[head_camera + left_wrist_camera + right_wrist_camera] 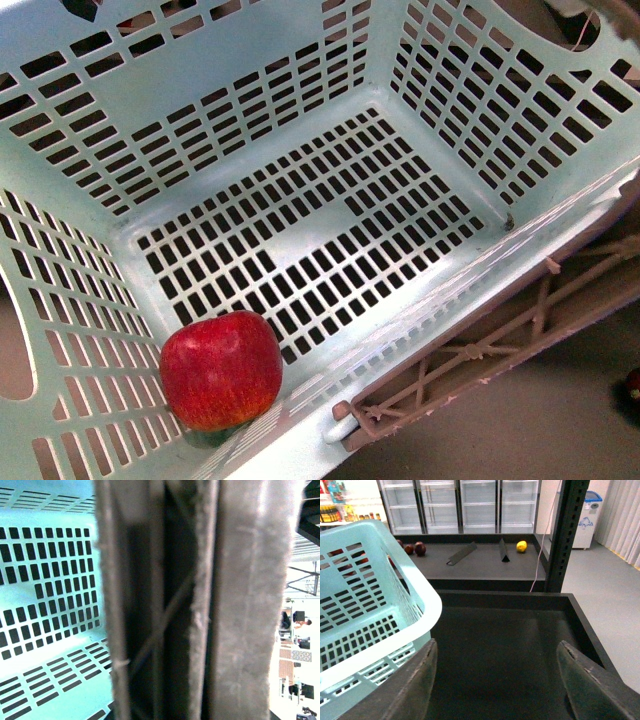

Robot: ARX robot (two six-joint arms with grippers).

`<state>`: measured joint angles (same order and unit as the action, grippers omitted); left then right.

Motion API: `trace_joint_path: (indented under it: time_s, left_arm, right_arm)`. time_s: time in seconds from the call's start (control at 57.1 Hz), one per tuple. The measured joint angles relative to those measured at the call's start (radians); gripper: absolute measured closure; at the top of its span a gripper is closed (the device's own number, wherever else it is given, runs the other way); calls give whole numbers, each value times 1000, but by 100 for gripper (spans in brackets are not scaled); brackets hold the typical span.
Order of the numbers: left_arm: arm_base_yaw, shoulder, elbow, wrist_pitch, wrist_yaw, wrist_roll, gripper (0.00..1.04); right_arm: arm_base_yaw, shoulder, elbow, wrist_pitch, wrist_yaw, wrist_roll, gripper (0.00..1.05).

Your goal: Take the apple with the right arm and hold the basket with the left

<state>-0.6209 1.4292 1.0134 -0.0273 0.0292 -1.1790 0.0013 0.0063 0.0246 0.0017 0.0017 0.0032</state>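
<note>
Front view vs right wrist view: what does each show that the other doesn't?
Front only: the apple lying in a corner of the basket, the slotted floor, and the brown handle folded down outside the rim.
Right wrist only: the open right claw over a black tray, with a yellow fruit and dark red fruits on the shelf beyond.
Both: the mint basket.

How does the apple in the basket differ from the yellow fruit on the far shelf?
The apple is red with faint yellow streaks; the yellow fruit is plain yellow. The apple lies in a corner of the basket; the yellow fruit sits on the dark shelf, outside it. Both are roundish fruits with nothing holding them.
</note>
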Motion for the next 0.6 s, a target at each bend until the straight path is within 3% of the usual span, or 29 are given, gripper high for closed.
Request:
trace_joint_path:
  time_s: [0.175,0.245,0.333,0.385,0.595]
  left_arm:
    - [0,0,0,0,0,-1,91]
    - [-4,0,0,0,-22,-7,91]
    - [-12,0,0,3,-170,-67,91]
    - [-8,0,0,10,-209,-91,91]
    - [106,25,14,42,-218,-121,91]
  right_arm:
    - [0,0,0,0,0,0,7]
    - [0,0,0,0,0,0,9]
    - [0,0,0,0,0,0,9]
    - [0,0,0,0,-1,0,9]
    - [0,-1,0,0,0,0,9]
